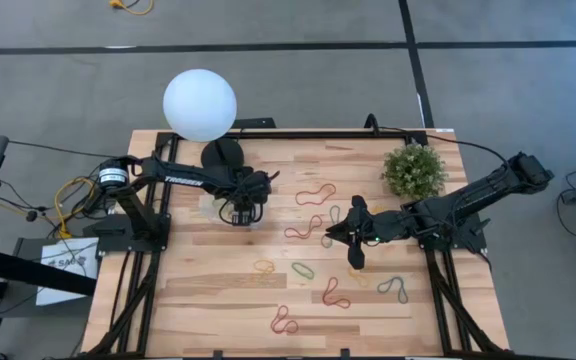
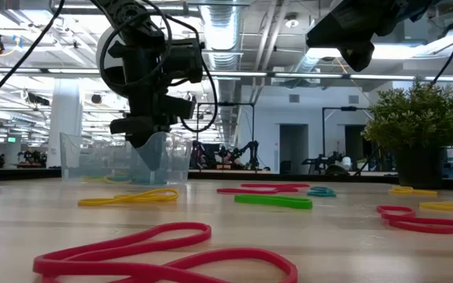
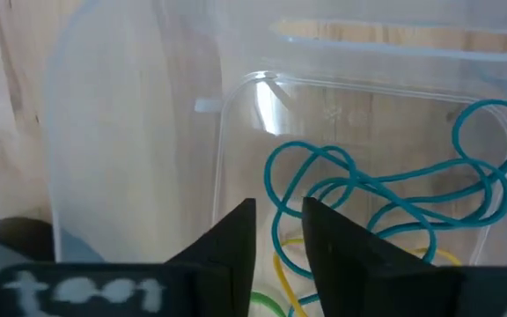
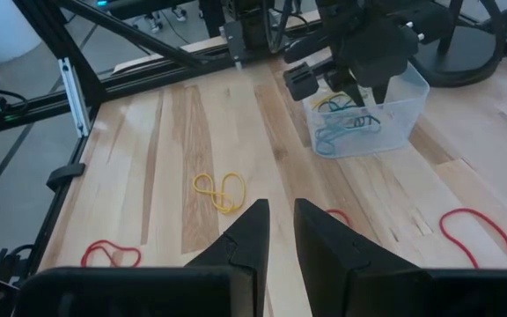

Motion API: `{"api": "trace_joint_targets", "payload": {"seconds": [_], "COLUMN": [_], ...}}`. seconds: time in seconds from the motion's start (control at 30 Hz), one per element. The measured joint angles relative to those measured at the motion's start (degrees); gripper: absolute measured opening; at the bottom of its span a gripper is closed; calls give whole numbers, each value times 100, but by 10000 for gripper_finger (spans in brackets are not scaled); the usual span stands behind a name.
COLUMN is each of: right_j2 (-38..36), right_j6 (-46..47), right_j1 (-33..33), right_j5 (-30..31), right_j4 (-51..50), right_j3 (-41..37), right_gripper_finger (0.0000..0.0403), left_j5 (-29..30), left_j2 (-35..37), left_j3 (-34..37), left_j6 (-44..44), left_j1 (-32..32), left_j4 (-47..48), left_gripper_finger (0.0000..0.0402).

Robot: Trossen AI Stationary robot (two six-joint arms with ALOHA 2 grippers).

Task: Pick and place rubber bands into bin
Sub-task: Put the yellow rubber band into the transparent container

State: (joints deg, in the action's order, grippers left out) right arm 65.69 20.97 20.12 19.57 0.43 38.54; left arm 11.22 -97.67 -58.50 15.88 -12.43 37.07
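- Pale wooden planks are forming the surface [image 1: 208,300], and it is sitting in an open hall with bright ceiling lights behind.
- Loose rubber bands [image 1: 308,232] are lying scattered across the middle and near part of the surface, well apart from one another.
- Several more are already lying in the clear bin [image 4: 403,113], near the white globe lamp [image 1: 199,104].
- My left fingers [image 3: 278,231] are hanging inside the bin, parted by a narrow gap and gripping nothing.
- My right fingers [image 4: 280,231] are hovering over the scattered bands, also narrowly parted and empty; a yellow band [image 4: 219,190] is lying just ahead.
- I am judging these loops light, floppy and clingy; pinching one strand flat against the wood is looking safest.
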Motion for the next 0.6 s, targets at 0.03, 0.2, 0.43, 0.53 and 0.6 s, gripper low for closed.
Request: {"api": "trace_joint_targets", "payload": {"seconds": [0.03, 0.2, 0.43, 0.53, 0.6], "right_j2": [0, -2, 0, 0, 0], "right_j6": [0, 0, 2, 2, 2], "right_j1": [0, 0, 0, 0, 0], "right_j5": [0, 0, 0, 0, 0], "right_j4": [0, 0, 2, 2, 1], "right_j3": [0, 0, 0, 0, 0], "right_gripper_finger": [50, 50, 50, 50, 50], "left_j5": [2, -33, -39, -40, -39], "left_j2": [0, 6, 250, 523, 757], "left_j3": [-14, -421, -1314, -1696, -1895], "left_j6": [-59, -317, -438, -520, -565], "left_j1": [0, 43, 331, 506, 642], "left_j4": [78, 1187, 2475, 2792, 2969], "left_gripper_finger": [91, 94, 95, 95, 95]}}
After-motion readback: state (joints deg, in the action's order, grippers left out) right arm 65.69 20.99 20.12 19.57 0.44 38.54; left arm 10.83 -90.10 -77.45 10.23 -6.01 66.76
